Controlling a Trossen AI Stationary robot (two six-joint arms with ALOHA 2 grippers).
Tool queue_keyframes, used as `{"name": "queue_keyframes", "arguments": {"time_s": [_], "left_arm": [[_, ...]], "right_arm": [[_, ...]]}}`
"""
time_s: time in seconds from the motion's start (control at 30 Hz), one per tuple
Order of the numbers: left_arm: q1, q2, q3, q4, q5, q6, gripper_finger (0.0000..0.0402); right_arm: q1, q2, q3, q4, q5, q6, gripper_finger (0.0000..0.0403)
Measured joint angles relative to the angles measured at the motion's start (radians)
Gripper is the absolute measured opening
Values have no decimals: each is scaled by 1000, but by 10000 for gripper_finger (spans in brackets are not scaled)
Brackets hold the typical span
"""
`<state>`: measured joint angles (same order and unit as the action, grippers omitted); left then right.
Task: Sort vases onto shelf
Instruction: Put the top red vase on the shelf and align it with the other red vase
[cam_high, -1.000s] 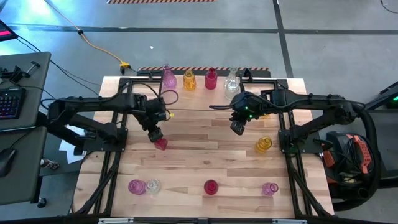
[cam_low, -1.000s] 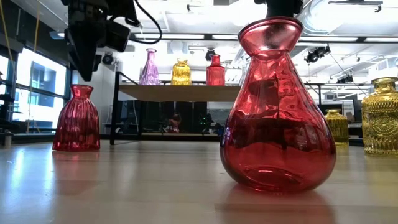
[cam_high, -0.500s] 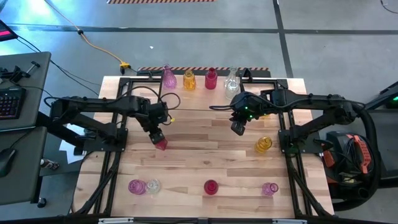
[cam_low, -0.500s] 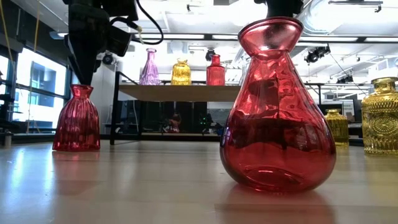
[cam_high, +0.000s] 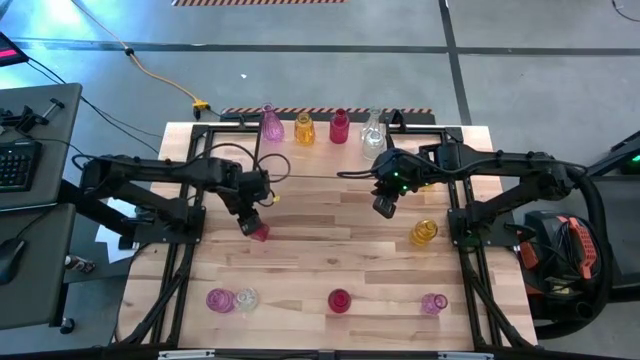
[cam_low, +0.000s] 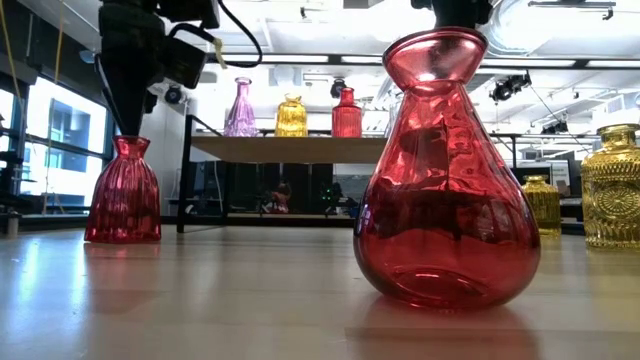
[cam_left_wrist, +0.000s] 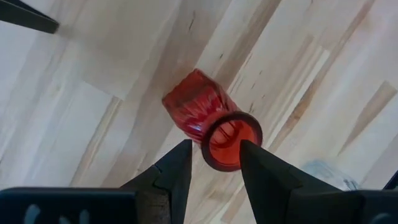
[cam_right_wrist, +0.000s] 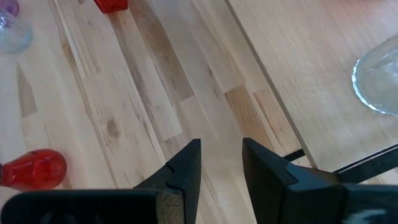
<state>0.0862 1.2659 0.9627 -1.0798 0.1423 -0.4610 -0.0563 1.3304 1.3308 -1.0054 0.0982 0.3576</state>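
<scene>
Left gripper (cam_left_wrist: 213, 163) above ribbed red vase (cam_left_wrist: 208, 124) on tabletop (cam_high: 330, 250), left of centre; fingers spread, just above vase rim, no firm pinch visible. Right gripper (cam_right_wrist: 221, 163) hovers over bare tabletop just in front of shelf (cam_high: 330, 150); fingers apart, empty. Shelf carries pink vase (cam_high: 271, 125), amber vase (cam_high: 304, 129), red vase (cam_high: 339, 127), clear vase (cam_high: 373, 128). Further vases along near edge.

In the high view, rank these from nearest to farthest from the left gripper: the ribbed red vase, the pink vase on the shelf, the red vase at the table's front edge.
From the left gripper:
1. Ribbed red vase, directly beneath it.
2. Pink vase, left end of the shelf, at the table's back.
3. Front red vase, front-centre edge.
</scene>
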Motion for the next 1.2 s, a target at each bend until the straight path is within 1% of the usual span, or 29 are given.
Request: {"name": "queue_keyframes", "arguments": {"time_s": [0.2,0.57,0.7,0.93,1.2], "left_arm": [[-17,6,0,-1,-92,-34,126],[-17,6,0,-1,-87,-52,126],[-18,6,0,-1,-65,-52,126],[-48,7,0,0,-64,-61,126],[-50,82,-1,1,-93,-61,126]], "right_arm": [[0,0,0,0,0,0,98],[0,0,0,0,0,0,98],[0,0,0,0,0,0,98],[0,0,0,0,0,0,98],[0,0,0,1,0,3,98]]}}
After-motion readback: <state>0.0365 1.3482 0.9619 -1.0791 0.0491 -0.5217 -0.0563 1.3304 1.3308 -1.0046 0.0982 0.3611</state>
